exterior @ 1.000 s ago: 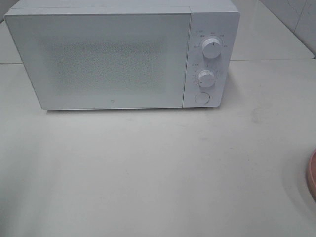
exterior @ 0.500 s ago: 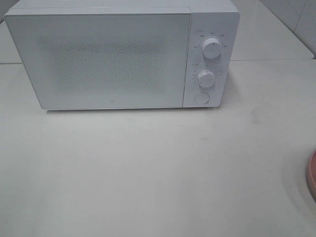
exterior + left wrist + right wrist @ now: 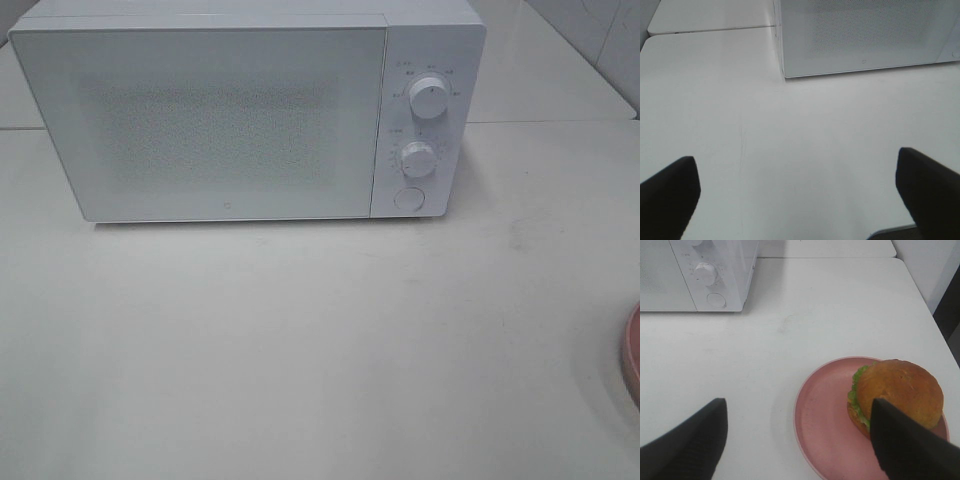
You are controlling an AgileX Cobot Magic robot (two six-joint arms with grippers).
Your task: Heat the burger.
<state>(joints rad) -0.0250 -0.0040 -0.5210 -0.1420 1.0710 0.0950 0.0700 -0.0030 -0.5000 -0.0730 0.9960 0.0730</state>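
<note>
1. Burger (image 3: 900, 390) sits on my pink plate (image 3: 822, 425), partly hidden behind one right pincer (image 3: 797, 440) finger.
2. Microwave (image 3: 230, 120) door is closed; I can't see inside.
3. Both pincers, left (image 3: 800, 200) included, gape empty above the worktop (image 3: 300, 350).

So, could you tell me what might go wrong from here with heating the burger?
1. The microwave door is shut, so carrying the burger over first would leave it blocked; the door needs opening beforehand.
2. The burger sits off-centre on the pink plate, toward one rim, so lifting the plate could tip or slide it.
3. The plate lies near the table edge in the high view, so a clumsy nudge might push it off.
</note>
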